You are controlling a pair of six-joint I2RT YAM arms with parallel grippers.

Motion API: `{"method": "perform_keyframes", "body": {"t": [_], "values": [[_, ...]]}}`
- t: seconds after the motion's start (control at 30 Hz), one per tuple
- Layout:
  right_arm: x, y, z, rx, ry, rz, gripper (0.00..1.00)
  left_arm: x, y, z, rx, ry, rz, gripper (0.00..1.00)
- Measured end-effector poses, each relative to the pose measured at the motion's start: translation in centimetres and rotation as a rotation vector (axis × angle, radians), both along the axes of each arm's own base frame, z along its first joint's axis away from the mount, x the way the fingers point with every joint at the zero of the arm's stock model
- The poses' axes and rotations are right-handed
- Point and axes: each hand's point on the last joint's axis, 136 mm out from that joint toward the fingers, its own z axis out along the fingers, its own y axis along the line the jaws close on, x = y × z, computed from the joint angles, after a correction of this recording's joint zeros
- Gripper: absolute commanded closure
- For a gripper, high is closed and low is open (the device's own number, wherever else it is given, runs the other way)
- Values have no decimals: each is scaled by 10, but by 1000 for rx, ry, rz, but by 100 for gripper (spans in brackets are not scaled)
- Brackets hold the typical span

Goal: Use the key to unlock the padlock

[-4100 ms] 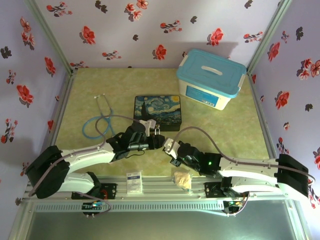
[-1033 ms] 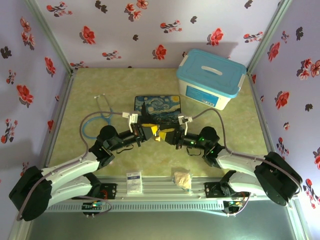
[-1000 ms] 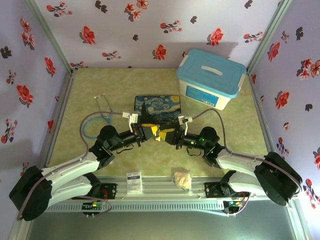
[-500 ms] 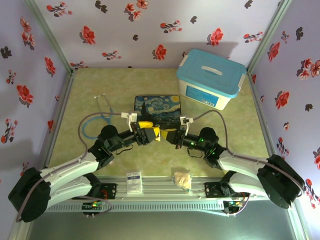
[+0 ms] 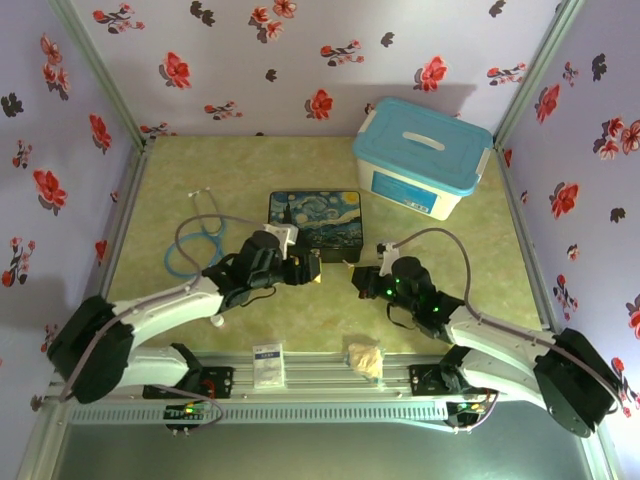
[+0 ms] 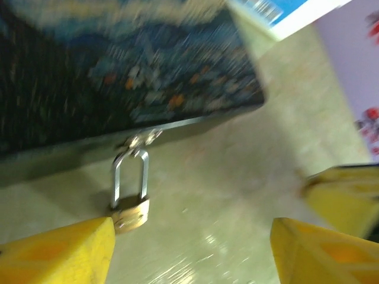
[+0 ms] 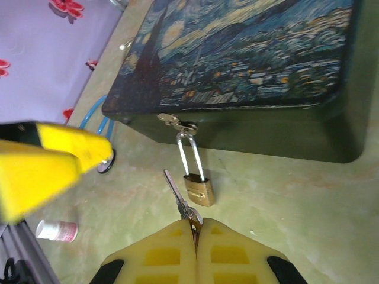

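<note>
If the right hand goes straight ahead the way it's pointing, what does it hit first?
Probably the padlock, hanging off the painted tin; the held key leads, though depth is unclear.

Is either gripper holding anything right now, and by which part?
The right gripper pinches the thin silver metal key by its head end, with the blade sticking out. The open left gripper holds nothing.

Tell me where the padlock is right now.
In the right wrist view the padlock hangs from the latch of the painted tin, its body close beside the key.
</note>
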Motion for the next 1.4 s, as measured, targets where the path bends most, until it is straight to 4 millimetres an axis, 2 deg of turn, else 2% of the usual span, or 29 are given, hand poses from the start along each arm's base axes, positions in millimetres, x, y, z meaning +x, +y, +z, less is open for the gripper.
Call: {"method": "perform_keyframes", "body": {"t": [0.1, 0.2, 0.27, 0.37, 0.43, 0.7, 0.83, 1.0, 1.13, 1.4], "values": [[0, -5, 0, -10, -5, -20, 100, -6, 0, -27, 83, 44, -10, 33], [-2, -10, -3, -15, -5, -31, 100, -7, -2, -42, 141, 51, -20, 34], [-3, -12, -6, -21, -2, -36, 100, -5, -3, -49, 170, 45, -21, 40], [-5, -15, -10, -30, 3, -40, 100, 0, -1, -61, 210, 34, -17, 43], [-6, -17, -11, -31, 2, -44, 100, 1, -1, -69, 228, 31, -20, 50], [-6, -19, -12, -32, -1, -51, 100, 8, -8, -89, 264, 32, -34, 54], [-6, -21, -14, -39, 2, -56, 100, 13, -14, -91, 267, 22, -35, 61], [-5, -22, -12, -37, -6, -67, 100, 18, -19, -91, 260, 6, -32, 62], [-6, -23, -14, -41, -2, -67, 100, 18, -20, -91, 256, 3, -33, 76], [-8, -25, -29, -63, 32, -74, 100, 16, -30, -82, 211, -5, -29, 85]]}}
